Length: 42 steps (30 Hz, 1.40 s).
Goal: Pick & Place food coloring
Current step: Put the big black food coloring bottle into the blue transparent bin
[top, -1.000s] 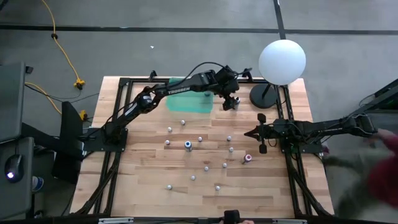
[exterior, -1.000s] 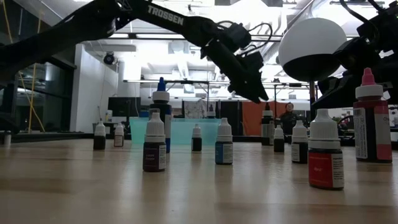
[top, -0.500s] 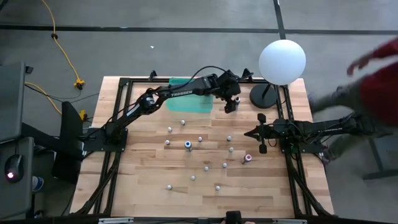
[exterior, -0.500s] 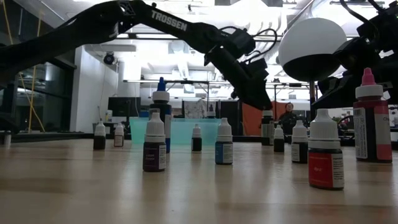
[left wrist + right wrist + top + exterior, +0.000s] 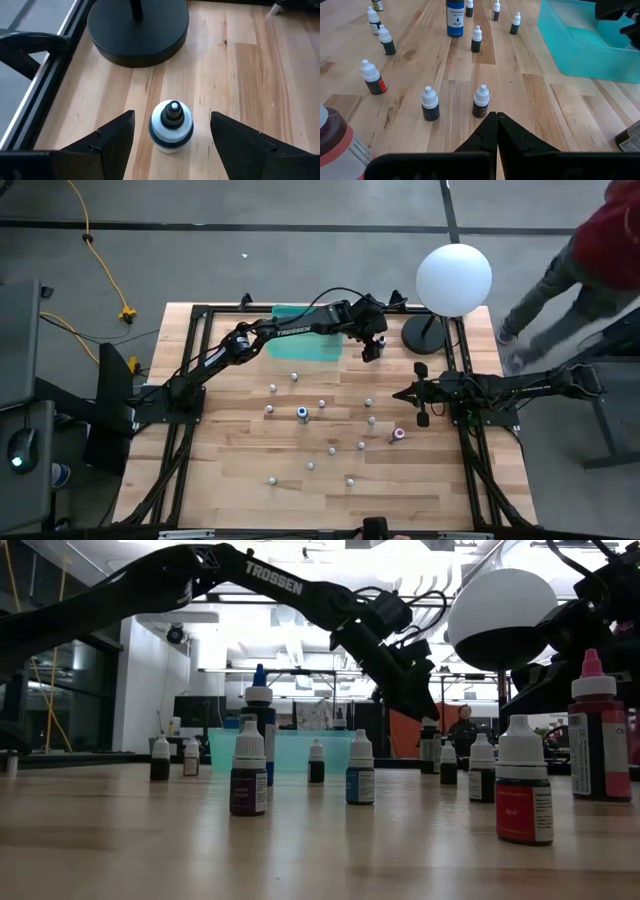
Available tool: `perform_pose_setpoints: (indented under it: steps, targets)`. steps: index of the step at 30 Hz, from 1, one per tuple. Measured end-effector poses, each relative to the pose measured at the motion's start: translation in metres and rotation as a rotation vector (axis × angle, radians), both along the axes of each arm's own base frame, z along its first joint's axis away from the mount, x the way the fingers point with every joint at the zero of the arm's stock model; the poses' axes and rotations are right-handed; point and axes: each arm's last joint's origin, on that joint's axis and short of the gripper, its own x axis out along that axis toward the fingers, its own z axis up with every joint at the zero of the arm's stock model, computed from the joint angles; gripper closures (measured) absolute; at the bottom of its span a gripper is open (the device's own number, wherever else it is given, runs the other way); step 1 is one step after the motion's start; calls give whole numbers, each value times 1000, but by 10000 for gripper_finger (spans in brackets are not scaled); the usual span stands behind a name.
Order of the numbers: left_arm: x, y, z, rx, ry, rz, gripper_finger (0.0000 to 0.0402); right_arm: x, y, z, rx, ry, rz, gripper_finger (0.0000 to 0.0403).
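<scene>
Left wrist view: the left tool (image 5: 172, 137) has come down over the last second and now straddles a bottle (image 5: 171, 126), fingers wide apart on either side, gripping nothing, so closing on it looks like the next step. Just past the bottle sits the lamp base (image 5: 138, 27) on the desk (image 5: 250, 75). The right tool (image 5: 496, 131), pinched together and empty, waits well apart, with other bottles and the teal bin (image 5: 585, 45) beyond it.

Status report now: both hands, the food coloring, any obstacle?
Left hand open, astride one large bottle, not gripping. Right hand shut, empty, waiting at table's right side. Lamp base close behind the bottle.
</scene>
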Motion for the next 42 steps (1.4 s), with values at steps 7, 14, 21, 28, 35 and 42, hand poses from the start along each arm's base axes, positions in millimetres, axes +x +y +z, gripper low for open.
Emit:
perform_pose_setpoints:
  steps: [7, 14, 21, 28, 35, 42]
  targets:
    - [0, 0, 0, 0, -4, -1, 147, 0, 0, 0, 0, 0, 0, 402]
    - [1, 1, -7, -3, 12, 3, 147, 0, 0, 0, 0, 0, 0, 402]
    - [2, 1, -6, 3, 1, 6, 149, 0, 0, 0, 0, 0, 0, 402]
    - [2, 1, -6, 2, 4, 6, 200, 0, 0, 0, 0, 0, 0, 402]
    - [2, 1, -6, -20, 0, 25, 266, 0, 0, 0, 0, 0, 0, 402]
    - [2, 0, -6, -42, -5, 43, 304, 0, 0, 0, 0, 0, 0, 402]
